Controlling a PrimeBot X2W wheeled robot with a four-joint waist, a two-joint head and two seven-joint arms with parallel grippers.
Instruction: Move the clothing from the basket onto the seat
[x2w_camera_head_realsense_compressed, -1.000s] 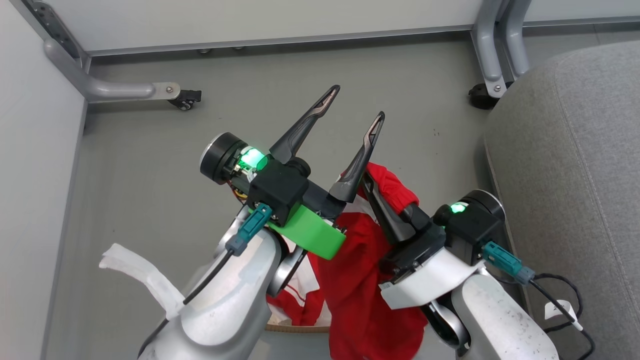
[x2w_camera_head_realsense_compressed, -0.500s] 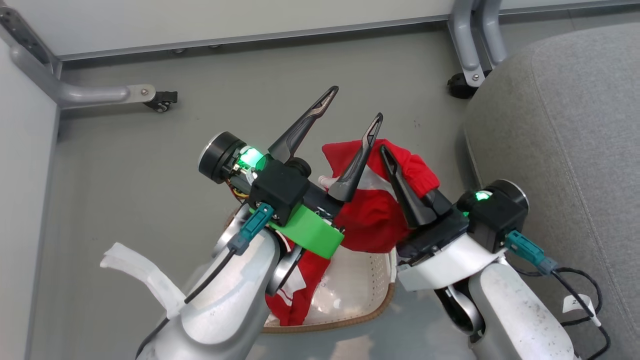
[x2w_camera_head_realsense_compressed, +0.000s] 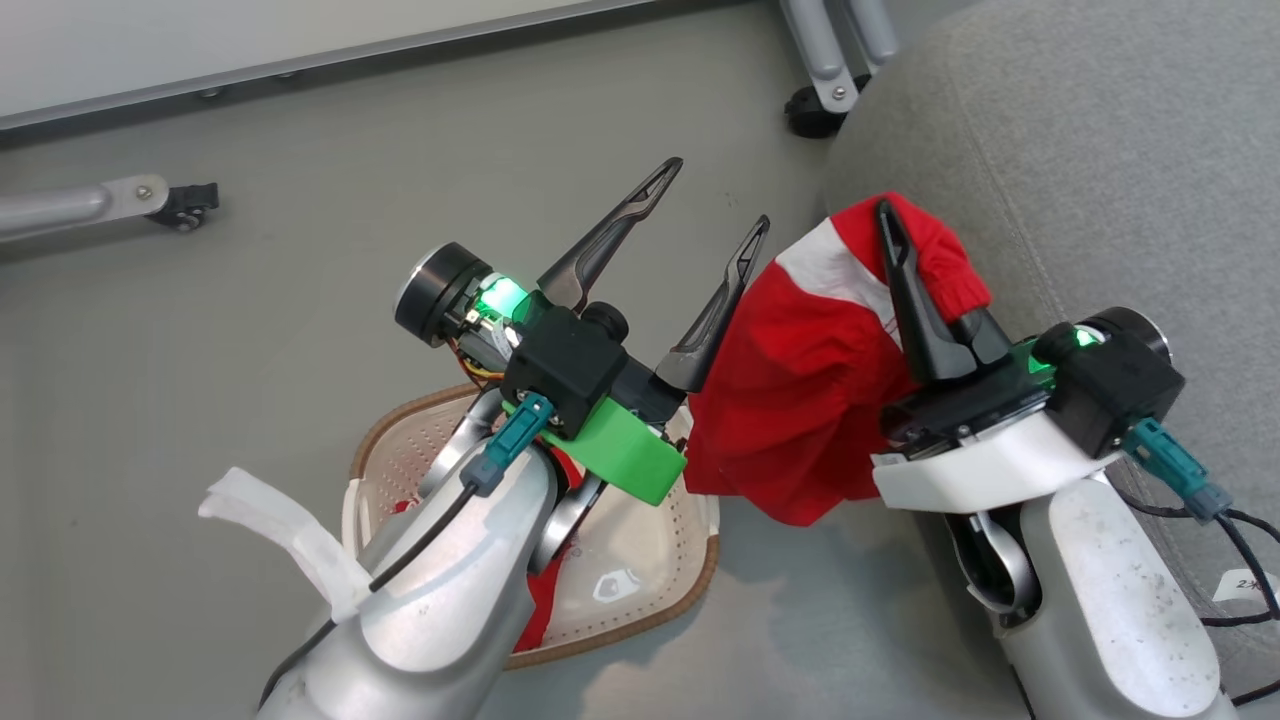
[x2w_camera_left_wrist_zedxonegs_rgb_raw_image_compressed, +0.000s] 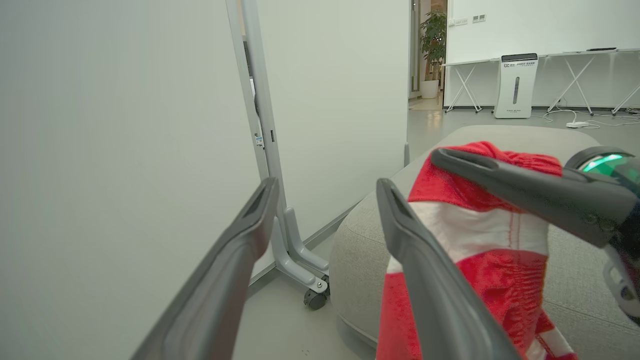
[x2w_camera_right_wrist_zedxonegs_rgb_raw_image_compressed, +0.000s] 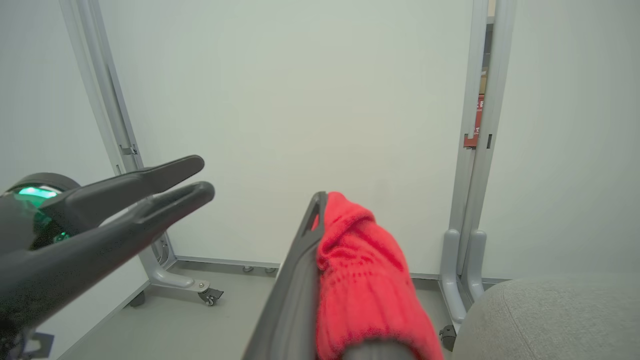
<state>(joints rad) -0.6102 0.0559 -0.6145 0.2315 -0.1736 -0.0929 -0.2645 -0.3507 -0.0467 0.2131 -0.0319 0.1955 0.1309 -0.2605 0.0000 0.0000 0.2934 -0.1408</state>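
My right gripper is shut on a red garment with a white panel, holding it by the ribbed waistband. The cloth hangs in the air at the left edge of the grey seat, above the floor. In the right wrist view the waistband wraps over one finger. My left gripper stands open with nothing in it, just left of the garment. The cream basket sits on the floor below my left arm. A second red piece lies in it, mostly hidden by that arm.
Grey partition legs on casters stand at the seat's far corner and at the far left. A black cable trails by the seat at the lower right. White partition panels close the space behind.
My right gripper has lifted the red garment out of the basket and carried it right, up to the seat's edge. The camera has turned right too. The left gripper stays open.
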